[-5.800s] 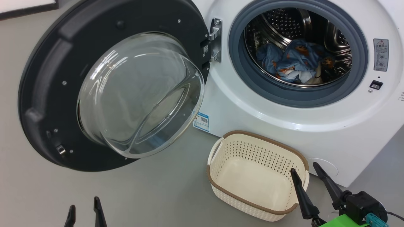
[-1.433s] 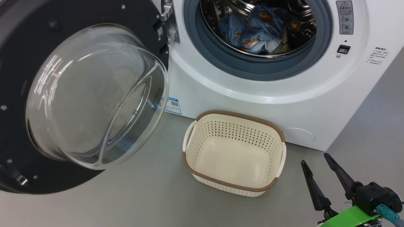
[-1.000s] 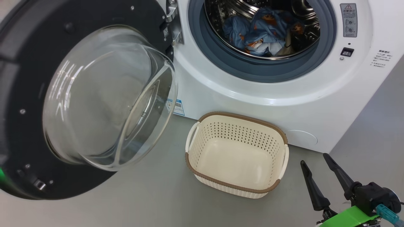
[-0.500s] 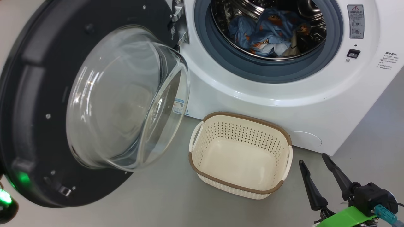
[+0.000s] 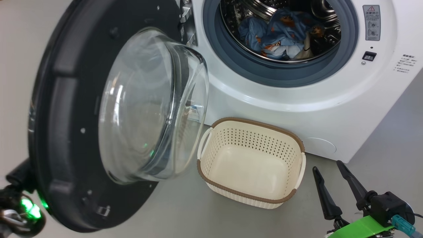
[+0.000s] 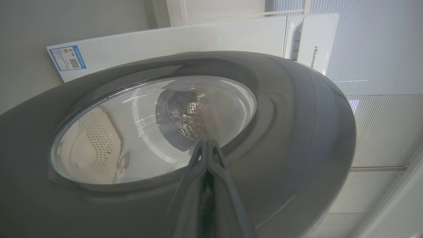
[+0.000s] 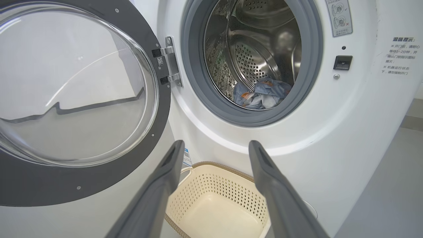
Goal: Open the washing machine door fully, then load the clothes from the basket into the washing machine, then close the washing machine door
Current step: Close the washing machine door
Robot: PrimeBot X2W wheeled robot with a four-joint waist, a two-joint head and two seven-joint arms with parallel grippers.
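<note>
In the left half of the head view, the washing machine door [image 5: 62, 132] stands open on its metal hinge [image 5: 186, 19]. Its black inner rim and bulging glass window [image 5: 148, 99] are turned toward the washing machine [image 5: 281, 102], which takes up the upper right.

The clothes [image 5: 277, 33], light blue with orange print and some cream, lie heaped in the steel drum [image 5: 251, 10] at top centre, inside the grey gasket [image 5: 281, 74].

The basket [image 5: 257, 122] stands upright on the grey floor [image 5: 185, 211] at lower centre. It is just in front of the machine and just right of the window, with its cream bottom in plain sight.

The right tool [image 5: 326, 166] hangs at the lower right beside the basket, fingers spread and holding nothing.

In the left wrist view, the left tool [image 6: 206, 145] has its fingers pressed together. The tips are at the door's glossy outer face by the window's edge; contact cannot be confirmed. A blue label [image 6: 67, 58] shows at upper left.
</note>
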